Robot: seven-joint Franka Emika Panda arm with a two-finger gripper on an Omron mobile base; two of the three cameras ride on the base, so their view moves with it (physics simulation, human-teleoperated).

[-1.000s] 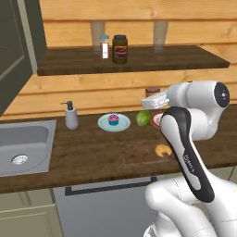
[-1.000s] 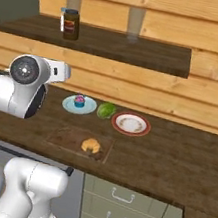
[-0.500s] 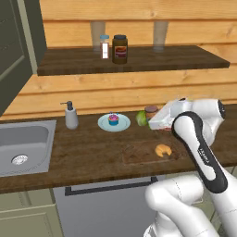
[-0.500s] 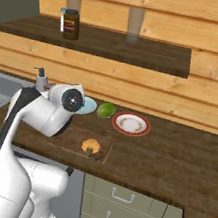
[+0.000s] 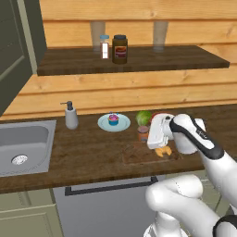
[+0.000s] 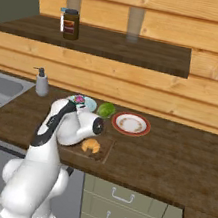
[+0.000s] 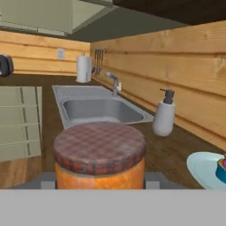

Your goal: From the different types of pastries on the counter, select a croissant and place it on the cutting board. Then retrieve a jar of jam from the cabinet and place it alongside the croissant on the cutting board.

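Gripper (image 7: 99,187) clamps jam jar (image 7: 99,155) low over the counter (image 5: 92,155).
Croissant (image 5: 163,151) lies on the cutting board (image 5: 139,155) just beside it.

jam jar (image 7: 99,156) base cut off, fingertips hidden behind it, blue plate (image 7: 205,167) cropped

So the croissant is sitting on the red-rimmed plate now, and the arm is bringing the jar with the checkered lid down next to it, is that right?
Not quite. The croissant lies on the cutting board, not on the red-rimmed plate, which stands apart behind the board; the right base view shows it. The rest holds: the gripper has the jar with the checkered lid low by the board.
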